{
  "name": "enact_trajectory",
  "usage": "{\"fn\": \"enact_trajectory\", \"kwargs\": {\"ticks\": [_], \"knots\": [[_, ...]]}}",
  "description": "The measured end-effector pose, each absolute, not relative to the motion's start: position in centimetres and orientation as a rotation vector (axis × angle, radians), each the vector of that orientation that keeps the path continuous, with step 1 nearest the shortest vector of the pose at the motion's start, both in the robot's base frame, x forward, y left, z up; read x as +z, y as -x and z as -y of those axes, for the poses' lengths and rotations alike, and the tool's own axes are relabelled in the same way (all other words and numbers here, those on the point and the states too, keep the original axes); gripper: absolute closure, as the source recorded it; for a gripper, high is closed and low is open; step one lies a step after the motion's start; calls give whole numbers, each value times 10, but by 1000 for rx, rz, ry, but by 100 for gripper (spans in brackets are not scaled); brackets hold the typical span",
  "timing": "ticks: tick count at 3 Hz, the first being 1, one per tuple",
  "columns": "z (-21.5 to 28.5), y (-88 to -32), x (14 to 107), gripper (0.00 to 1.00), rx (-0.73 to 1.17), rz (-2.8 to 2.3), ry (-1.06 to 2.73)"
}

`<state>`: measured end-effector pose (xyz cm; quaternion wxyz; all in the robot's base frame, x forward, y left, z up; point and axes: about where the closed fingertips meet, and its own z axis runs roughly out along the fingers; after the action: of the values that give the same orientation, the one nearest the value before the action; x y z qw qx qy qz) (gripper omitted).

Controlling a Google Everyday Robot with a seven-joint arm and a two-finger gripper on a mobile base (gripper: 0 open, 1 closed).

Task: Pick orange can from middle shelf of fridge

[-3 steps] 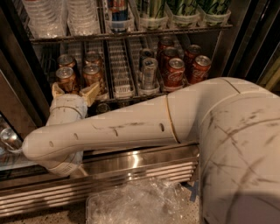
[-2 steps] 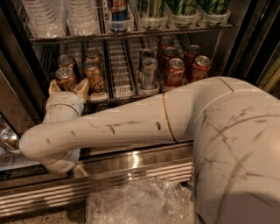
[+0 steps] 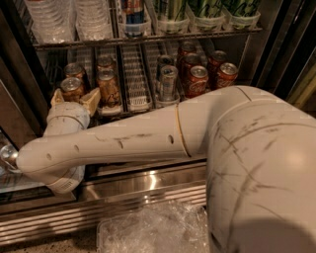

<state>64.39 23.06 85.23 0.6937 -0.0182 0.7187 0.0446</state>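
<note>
Where the white arm crosses the view, the front edge of the middle shelf and whatever lies under it are hidden. The pincer is placed at the left end of that shelf inside the fridge. Its two tan fingers are spread, one on each side of the front-left orange can; whether the pads touch it cannot be told. That can is seen upright in the leftmost lane, with a second orange can just behind it. Two more orange cans are lined up in the next lane, the nearer one just beside the finger on that side. A bare lane is shown next, followed by two tall silver cans, one behind the other. Red cans are set in the lanes at the far end. On the upper shelf, clear bottles are ranged at one end, a blue-and-red can in the middle, and green-labelled containers at the other end. Below the arm, a louvered grille is visible, and crumpled clear plastic is seen in front of it.
</note>
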Motion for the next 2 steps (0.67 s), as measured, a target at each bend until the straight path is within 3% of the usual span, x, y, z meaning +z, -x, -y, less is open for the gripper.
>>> {"fn": "enact_trajectory", "kwargs": {"ticks": [2], "knots": [[-226, -643, 848, 67, 79, -1619, 22]]}}
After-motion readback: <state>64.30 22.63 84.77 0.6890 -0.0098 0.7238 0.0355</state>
